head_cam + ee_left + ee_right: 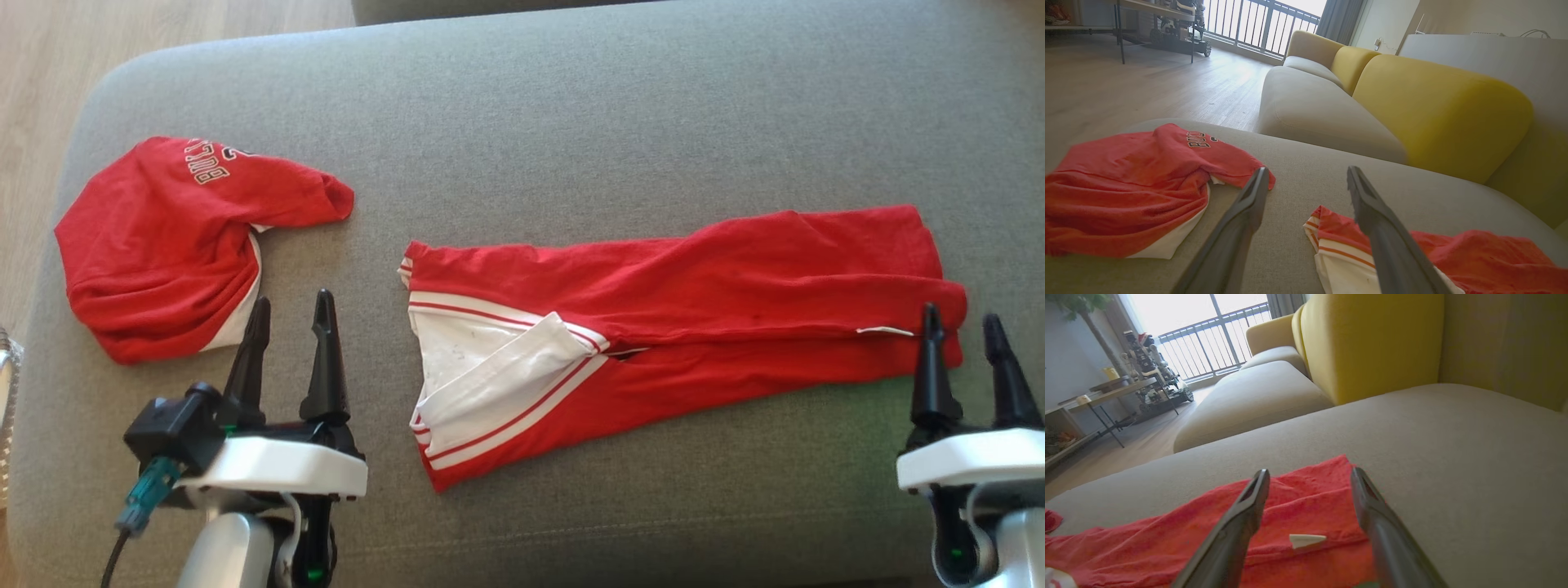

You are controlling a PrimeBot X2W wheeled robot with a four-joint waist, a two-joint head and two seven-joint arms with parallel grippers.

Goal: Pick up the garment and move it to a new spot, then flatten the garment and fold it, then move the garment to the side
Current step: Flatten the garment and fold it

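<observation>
The garment is long and red, with white striped trim and a white inner panel at its left end. It lies folded lengthwise across the middle and right of the grey cushion. My left gripper stands open over bare cushion, left of the garment's white end. My right gripper is open at the garment's right end, its fingers on either side of a small white tag. Nothing is between the fingers of either gripper.
A second red garment with white lettering lies bunched at the cushion's left, close to my left gripper. Yellow backrests rise behind the seat. Wooden floor lies past the cushion's left edge.
</observation>
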